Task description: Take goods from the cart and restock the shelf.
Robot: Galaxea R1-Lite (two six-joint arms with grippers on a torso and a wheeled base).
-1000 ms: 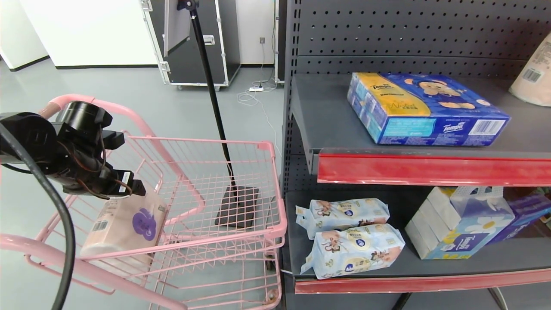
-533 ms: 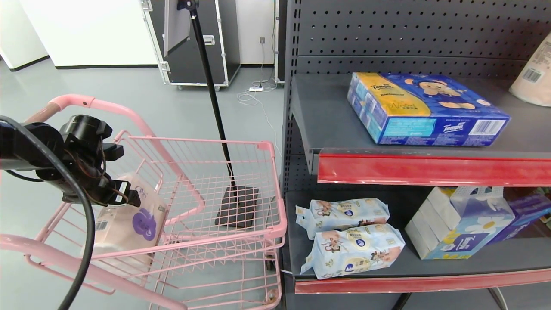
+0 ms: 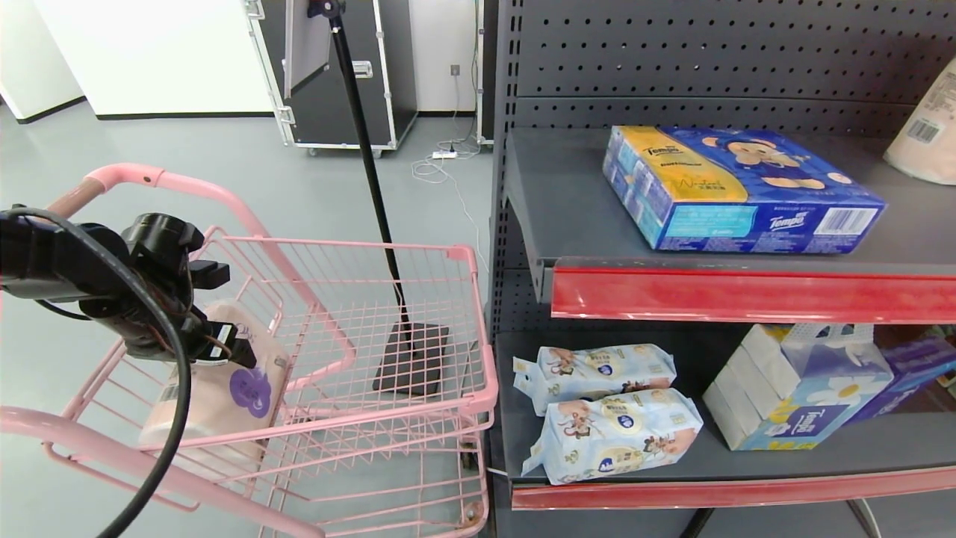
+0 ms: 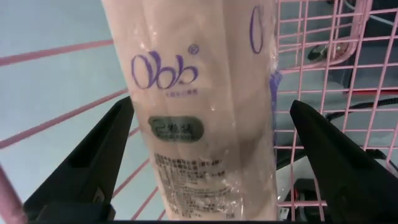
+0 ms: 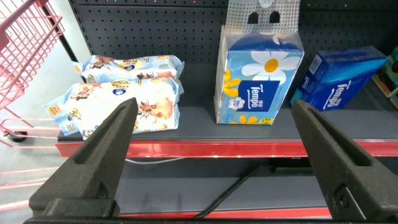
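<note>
One pink cart (image 3: pixel 418 409), with one peach roll pack (image 3: pixel 224 396) inside, near its left wall. On the upper shelf board (image 3: pixel 567 209): one large blue-and-yellow tissue pack (image 3: pixel 732 190) in the middle and one peach pack (image 3: pixel 926 127) at the right edge. On the lower shelf board (image 3: pixel 859 448): two pale-blue wipe packs (image 3: pixel 597 368) at the left end, one white-and-blue tissue bundle (image 3: pixel 799 388) and one dark blue box (image 3: pixel 919 366) toward the right. On the floor behind: one black stand (image 3: pixel 362 142) and one black case (image 3: pixel 399 75).

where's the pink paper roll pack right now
The pack sits at the head view's left, inside the pink cart by its handle end, with the left tool open around its top.
</note>
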